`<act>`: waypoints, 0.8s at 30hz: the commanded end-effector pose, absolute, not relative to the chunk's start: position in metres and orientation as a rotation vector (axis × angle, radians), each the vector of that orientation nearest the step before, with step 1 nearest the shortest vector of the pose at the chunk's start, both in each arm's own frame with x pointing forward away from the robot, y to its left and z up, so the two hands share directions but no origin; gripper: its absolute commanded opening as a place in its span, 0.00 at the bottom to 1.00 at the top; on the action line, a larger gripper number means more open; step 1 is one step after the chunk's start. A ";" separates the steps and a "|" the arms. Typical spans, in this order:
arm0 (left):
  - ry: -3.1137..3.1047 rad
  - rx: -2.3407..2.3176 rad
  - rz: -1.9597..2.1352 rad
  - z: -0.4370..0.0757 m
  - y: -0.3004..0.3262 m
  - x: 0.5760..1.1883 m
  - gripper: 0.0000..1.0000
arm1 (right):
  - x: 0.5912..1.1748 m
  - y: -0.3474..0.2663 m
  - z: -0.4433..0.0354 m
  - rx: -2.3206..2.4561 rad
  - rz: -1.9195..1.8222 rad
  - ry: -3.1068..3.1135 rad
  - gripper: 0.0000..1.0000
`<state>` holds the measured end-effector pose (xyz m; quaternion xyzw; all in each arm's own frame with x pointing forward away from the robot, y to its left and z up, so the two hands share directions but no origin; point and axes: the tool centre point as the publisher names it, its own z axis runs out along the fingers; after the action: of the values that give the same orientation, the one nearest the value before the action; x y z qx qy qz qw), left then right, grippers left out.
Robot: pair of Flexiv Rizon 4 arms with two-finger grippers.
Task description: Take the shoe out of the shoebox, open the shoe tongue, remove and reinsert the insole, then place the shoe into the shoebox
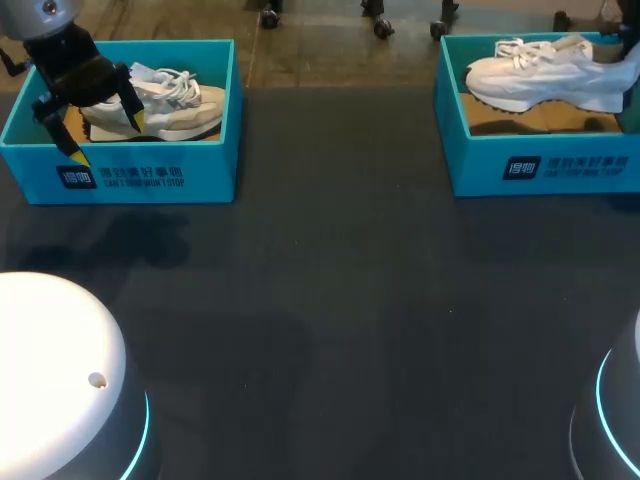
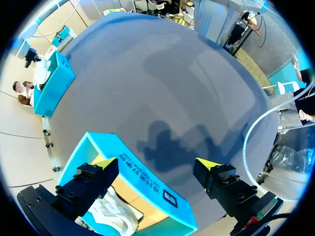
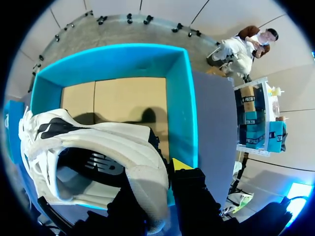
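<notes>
The left box (image 1: 150, 175), a teal shoebox, stands at the far edge of the dark desk (image 1: 330, 300). My left gripper (image 1: 108, 138) hangs over its near corner, released and holding nothing. From the left wrist, this gripper (image 2: 157, 164) straddles the box's front wall (image 2: 147, 184), with one finger above the inside and the other above the bare desk outside. Inside the left box lies a beige shoe (image 1: 180, 110), sole down on the cardboard-coloured floor, with its loose white laces (image 2: 115, 214) bunched just under the inner finger. That front wall is the only thing standing between my open fingers. Well apart from the left box, along the same far edge, stands the right box (image 1: 560, 170), a matching teal one. There my right gripper (image 3: 160, 179) is clenched on the heel of a white shoe (image 3: 98, 147). One yellow-tipped finger (image 3: 182, 164) presses the outside of the heel collar, and the other goes down inside the opening. In the head view the white shoe (image 1: 550, 75) is raised and tilted, its toe end pointing toward the left box over the right box's wall, and its shadow falls on the box floor. Each box carries a small dark square logo (image 1: 78, 178) and lines of dark print on its front wall, too small for me to read surely.
</notes>
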<state>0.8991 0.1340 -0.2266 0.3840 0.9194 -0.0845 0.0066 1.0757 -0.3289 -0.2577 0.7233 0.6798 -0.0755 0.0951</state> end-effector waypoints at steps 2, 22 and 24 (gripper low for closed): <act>2.879 1.202 -0.262 -0.226 0.134 0.900 1.00 | 1.073 -0.329 -0.256 2.142 -0.215 2.013 0.00; 2.879 1.202 -0.262 -0.226 0.134 0.900 1.00 | 1.069 -0.338 -0.275 2.041 -0.221 2.032 0.00; 2.879 1.202 -0.262 -0.226 0.134 0.900 1.00 | 1.068 -0.336 -0.277 2.035 -0.220 2.036 0.00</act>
<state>0.8991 0.1340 -0.2265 0.3840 0.9194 -0.0845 0.0066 1.0697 -0.3390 -0.2756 0.6992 0.7000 -0.0763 0.1234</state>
